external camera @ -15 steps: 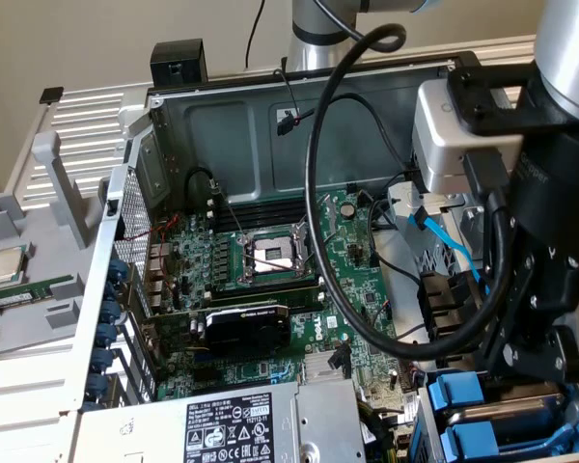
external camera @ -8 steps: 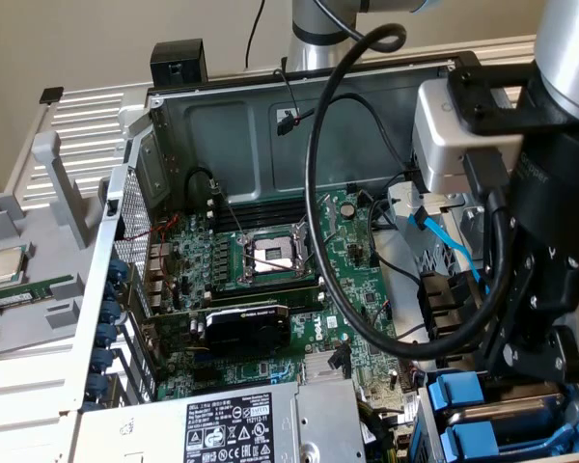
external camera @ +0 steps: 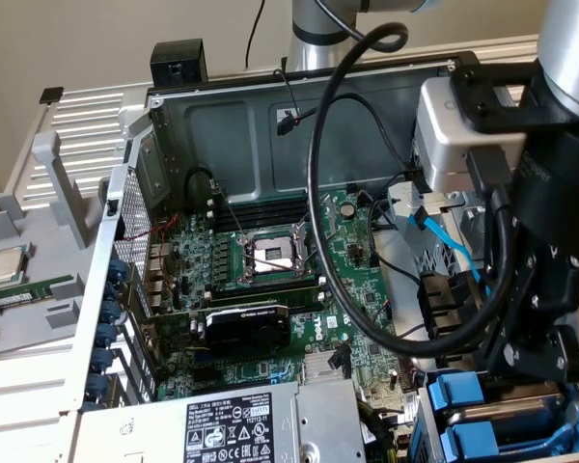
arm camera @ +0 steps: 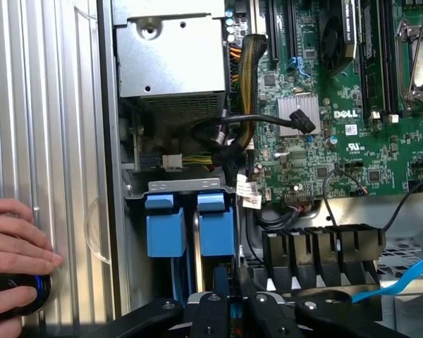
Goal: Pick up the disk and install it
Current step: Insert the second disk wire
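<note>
Two blue-framed drives stand side by side on edge in the bay at the corner of the open computer case (external camera: 135, 164). The disk (arm camera: 216, 227) is the one in line with my gripper (arm camera: 232, 304); the similar drive (arm camera: 163, 227) sits in the slot beside it. My gripper's black fingers (arm camera: 213, 304) are shut on a thin blue-edged strip that runs straight into the disk's carrier. In the exterior view the blue carriers (external camera: 460, 391) show at the lower right, under the arm's dark wrist (external camera: 545, 289), which hides the fingers.
A motherboard (external camera: 347, 260) with an open processor socket (external camera: 270, 256), a graphics card (external camera: 246, 323) and a power supply (external camera: 222, 424) fill the case. Black cables (external camera: 318, 193) and a blue cable (external camera: 444, 236) loop near the bay. A person's hand (arm camera: 10, 246) rests on a black device beside the case.
</note>
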`<state>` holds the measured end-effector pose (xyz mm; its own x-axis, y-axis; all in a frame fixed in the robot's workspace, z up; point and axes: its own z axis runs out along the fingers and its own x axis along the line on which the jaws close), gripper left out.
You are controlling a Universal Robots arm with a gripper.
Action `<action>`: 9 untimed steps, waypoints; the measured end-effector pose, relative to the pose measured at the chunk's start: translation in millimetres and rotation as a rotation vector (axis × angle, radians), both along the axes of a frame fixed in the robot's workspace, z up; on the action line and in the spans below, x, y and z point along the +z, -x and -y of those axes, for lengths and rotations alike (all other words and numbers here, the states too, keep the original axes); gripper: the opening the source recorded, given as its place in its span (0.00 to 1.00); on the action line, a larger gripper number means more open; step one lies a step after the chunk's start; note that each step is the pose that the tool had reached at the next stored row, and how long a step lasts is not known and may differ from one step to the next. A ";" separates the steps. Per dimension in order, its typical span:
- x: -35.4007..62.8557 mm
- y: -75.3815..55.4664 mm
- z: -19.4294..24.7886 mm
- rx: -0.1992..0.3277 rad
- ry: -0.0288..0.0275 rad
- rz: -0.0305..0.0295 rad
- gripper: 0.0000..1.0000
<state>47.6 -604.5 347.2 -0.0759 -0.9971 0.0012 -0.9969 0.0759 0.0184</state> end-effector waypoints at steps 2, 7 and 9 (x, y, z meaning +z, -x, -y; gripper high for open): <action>0.0 0.1 0.0 0.000 0.0000 -0.0007 0.16; -0.3 -0.2 0.2 -0.002 0.0001 -0.0020 0.16; -0.7 -0.2 0.2 -0.002 -0.0001 -0.0020 0.16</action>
